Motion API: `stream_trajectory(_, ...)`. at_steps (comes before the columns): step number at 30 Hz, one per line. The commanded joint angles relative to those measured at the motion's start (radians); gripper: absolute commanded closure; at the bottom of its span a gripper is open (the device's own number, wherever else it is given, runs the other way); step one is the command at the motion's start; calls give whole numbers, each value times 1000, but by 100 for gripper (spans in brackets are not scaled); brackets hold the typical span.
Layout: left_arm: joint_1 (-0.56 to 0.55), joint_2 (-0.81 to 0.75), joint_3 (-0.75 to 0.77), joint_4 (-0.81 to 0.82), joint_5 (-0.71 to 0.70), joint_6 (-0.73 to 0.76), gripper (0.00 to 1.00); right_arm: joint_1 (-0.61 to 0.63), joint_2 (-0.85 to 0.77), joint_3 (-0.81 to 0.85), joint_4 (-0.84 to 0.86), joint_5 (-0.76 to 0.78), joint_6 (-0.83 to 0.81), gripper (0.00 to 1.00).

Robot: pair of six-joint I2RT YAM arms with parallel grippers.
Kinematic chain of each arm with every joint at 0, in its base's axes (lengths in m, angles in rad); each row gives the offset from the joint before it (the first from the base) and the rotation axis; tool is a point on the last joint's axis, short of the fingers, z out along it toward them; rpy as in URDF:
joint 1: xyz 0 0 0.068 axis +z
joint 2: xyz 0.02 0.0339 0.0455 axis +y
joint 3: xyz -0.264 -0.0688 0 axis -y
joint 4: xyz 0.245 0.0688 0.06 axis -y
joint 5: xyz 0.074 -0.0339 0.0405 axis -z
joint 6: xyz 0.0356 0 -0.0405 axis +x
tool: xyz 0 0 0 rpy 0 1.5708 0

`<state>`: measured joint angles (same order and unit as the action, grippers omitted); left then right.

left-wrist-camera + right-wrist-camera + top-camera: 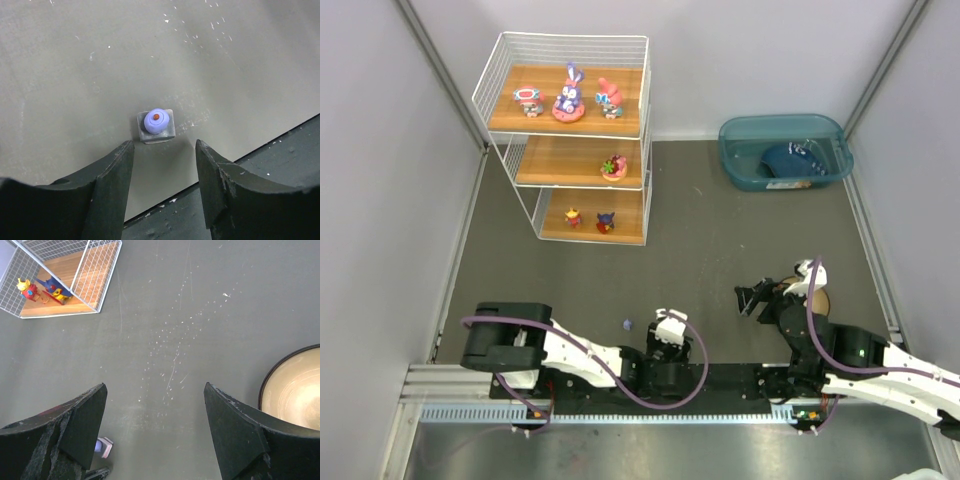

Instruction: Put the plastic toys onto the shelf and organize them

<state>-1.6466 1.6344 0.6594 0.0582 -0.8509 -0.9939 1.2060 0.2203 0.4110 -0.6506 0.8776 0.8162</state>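
Well, on my left wrist feed the left gripper (pixel 164 150) hangs low over the grey worktop (pixel 720 250), its two dark fingers (pixel 119 165) spread with nothing between them. Just ahead of the tips sits the purple bit (pixel 156 121), a tiny round lilac piece with a red dot on top, resting on a small grey square. It lies on the worktop near the black rail at the arms' bases, apart from both fingers.

The right gripper (pixel 155 390) is also spread wide and empty. The tan bowl (pixel 295 385) stands just beside its right finger; whether they touch I cannot tell.

From the top camera the shelf (pixel 555 162) stands at the far left of the worktop, well apart from both arms.
- Top board: three toys in a row, a red-capped figurine (pixel 528 100), a purple long-eared figurine (pixel 569 95) on a round pink base, and a pink figurine (pixel 610 98).
- Middle board: one pink and green figurine (pixel 614 166), towards its right end.
- Bottom board: a yellow and red figurine (pixel 573 217) with a blue figurine (pixel 606 222) just beside it — both also show on the right wrist feed.

At the far right, a teal bin (pixel 745 160) holds a dark blue item (pixel 790 160).
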Motion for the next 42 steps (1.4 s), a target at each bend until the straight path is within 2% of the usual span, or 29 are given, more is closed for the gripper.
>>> stream_trajectory(1, 11, 1, -6, 51, 18, 24, 44, -8, 13, 5, 29, 23, 8, 20)
stream_trajectory(26, 42, 21, -15, 72, 41, 43, 61, -6, 16, 2, 34, 26, 1, 20)
stream_trajectory(32, 42, 18, -17, 71, 44, 44, 71, -10, 17, 0, 34, 27, 1, 19)
stream_trajectory(35, 42, 12, -18, 71, 41, 44, 80, -6, 16, -1, 37, 27, 3, 19)
stream_trajectory(39, 41, -19, -15, 36, 23, 37, 100, -8, 17, 0, 35, 29, 4, 19)
stream_trajectory(42, 38, -79, -18, -12, -7, 24, 100, -8, 19, -6, 35, 31, 8, 19)
